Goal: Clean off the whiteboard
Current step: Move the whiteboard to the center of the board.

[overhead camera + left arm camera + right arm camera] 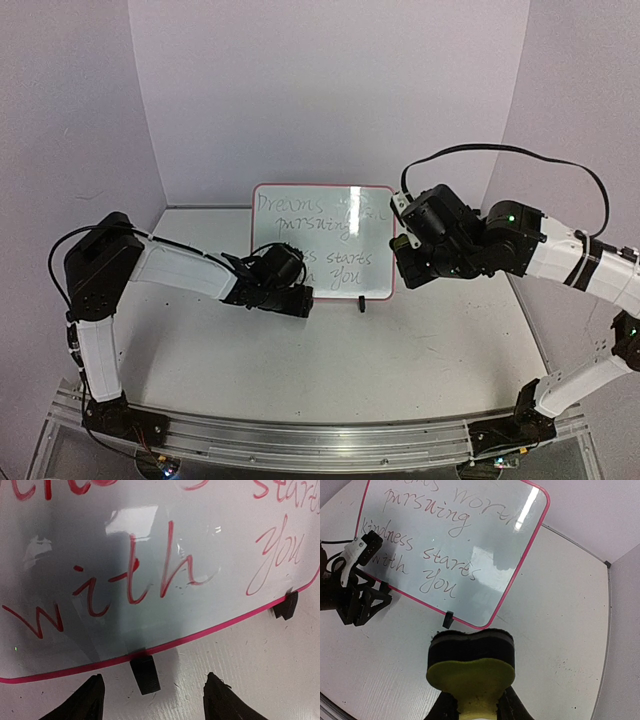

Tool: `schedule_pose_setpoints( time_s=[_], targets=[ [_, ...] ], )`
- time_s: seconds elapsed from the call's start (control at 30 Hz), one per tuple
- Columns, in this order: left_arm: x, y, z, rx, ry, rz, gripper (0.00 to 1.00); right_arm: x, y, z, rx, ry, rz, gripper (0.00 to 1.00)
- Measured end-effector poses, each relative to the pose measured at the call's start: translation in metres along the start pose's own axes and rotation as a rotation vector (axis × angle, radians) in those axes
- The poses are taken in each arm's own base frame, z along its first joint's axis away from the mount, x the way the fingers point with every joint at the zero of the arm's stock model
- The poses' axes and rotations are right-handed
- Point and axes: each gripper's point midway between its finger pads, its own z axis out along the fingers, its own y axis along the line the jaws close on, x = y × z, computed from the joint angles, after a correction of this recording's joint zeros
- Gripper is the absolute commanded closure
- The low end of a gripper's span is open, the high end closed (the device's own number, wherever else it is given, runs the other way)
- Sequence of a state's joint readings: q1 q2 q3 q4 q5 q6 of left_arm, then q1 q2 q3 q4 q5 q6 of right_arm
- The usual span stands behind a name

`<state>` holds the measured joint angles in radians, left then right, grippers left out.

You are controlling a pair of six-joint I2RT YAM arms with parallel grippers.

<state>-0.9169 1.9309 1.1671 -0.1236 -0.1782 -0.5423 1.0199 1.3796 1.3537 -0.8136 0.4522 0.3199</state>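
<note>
Right gripper (pixel 472 707), clenched on a yellow-and-black eraser (pixel 471 660), should press flat across the whiteboard (pixel 322 240) standing at the back of the table (pixel 300 370) only once left gripper (pixel 152 692), jaws apart around its foot (pixel 145 675), pinches it steady.

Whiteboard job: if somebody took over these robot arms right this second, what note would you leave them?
Left gripper: open, fingers either side of a black foot at the lower edge of the whiteboard.
Right gripper: shut on the yellow-and-black eraser, held off the board near its right side.
Done: eraser is in hand.
Left: the handwriting is all on the board; bring the eraser to it and wipe.
</note>
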Motion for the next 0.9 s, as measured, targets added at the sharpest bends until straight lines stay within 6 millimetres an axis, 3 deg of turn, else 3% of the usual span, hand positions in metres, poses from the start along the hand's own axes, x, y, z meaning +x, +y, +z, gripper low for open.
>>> schedule_pose_setpoints(
  time_s=[0.63, 0.9],
  targets=[
    [0.004, 0.007, 0.022, -0.090, 0.026, -0.062, 0.73, -0.004, 0.002, 0.000, -0.011, -0.013, 0.005, 1.00],
    [0.007, 0.012, 0.020, -0.141, 0.031, -0.095, 0.99, -0.007, 0.006, 0.000, -0.028, -0.023, 0.004, 0.99]
  ],
)
